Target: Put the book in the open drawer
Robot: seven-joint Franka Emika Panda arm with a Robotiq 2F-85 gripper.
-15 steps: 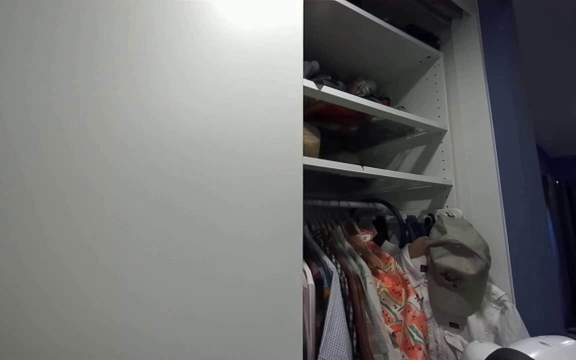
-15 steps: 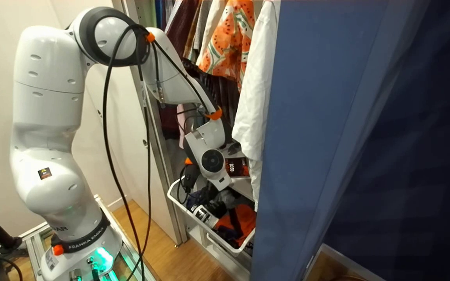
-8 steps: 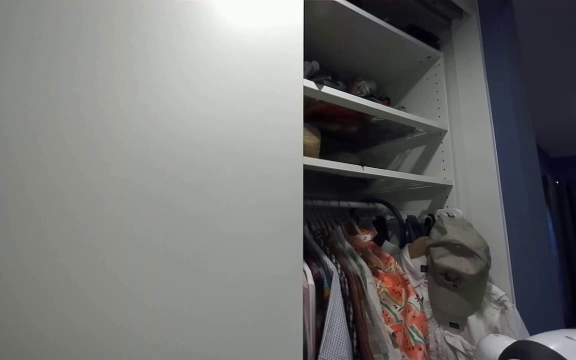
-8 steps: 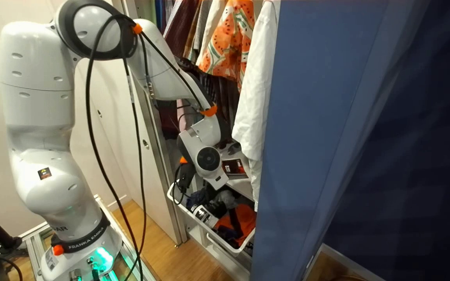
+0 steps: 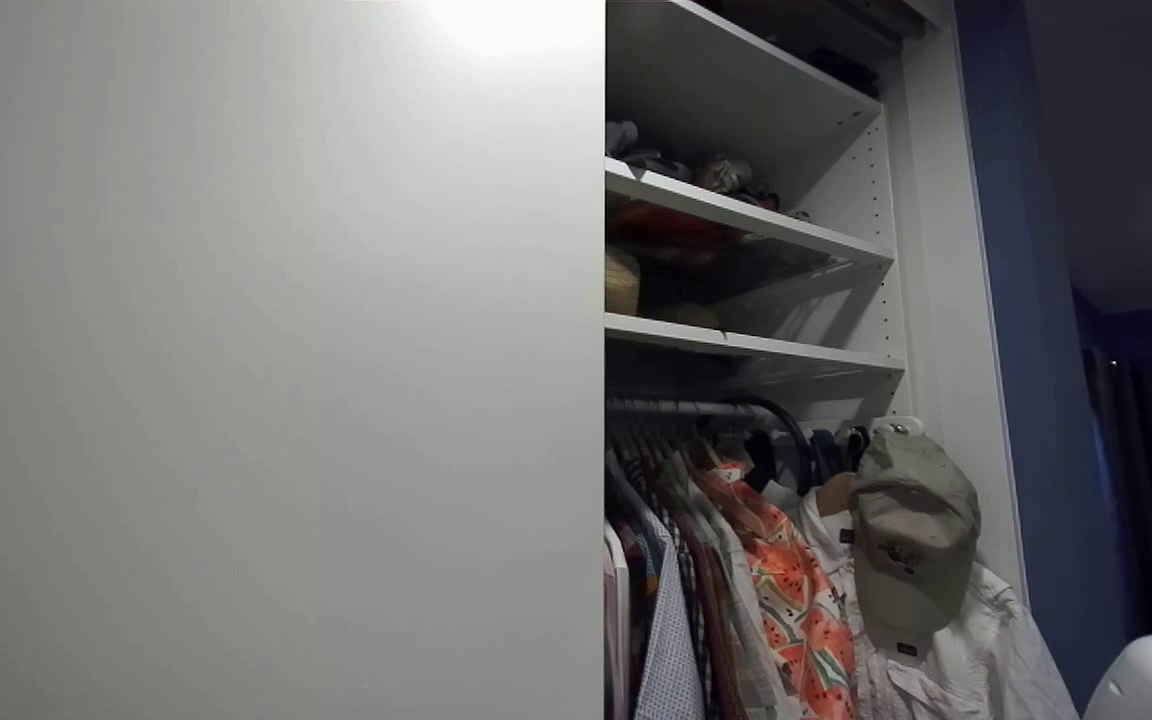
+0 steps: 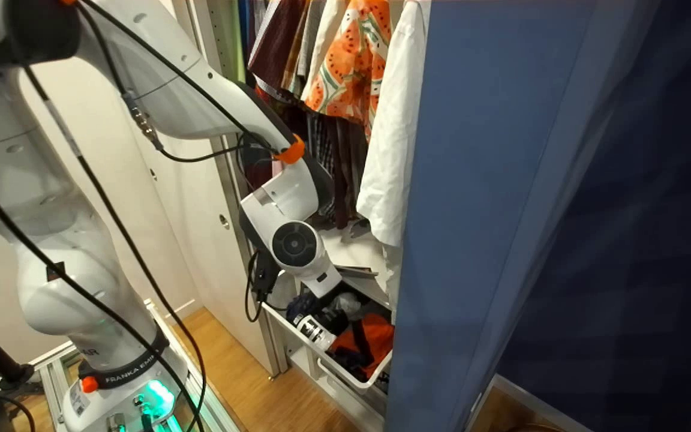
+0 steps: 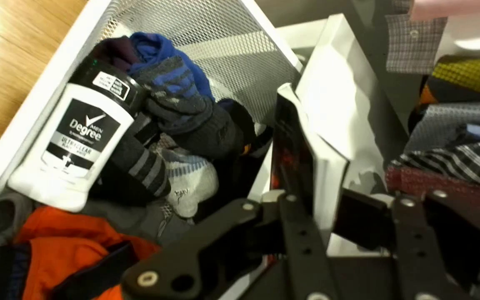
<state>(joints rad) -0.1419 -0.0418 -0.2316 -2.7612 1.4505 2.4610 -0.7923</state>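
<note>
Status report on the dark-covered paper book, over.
Black jointed claw holds the book roughly on edge. Not yet released into the white mesh drawer. Possibly in the way inside: black-capped white deodorant bottle, bunched orange cloth.

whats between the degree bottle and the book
Between the Degree bottle and the book, the wrist view shows dark bundled clothes, some striped, a pale sock-like piece, then a bit of the drawer's white rim.

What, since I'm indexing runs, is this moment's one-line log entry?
gripper: closed on book; book: not yet in drawer; drawer: open, holding clothes and Degree container
</note>
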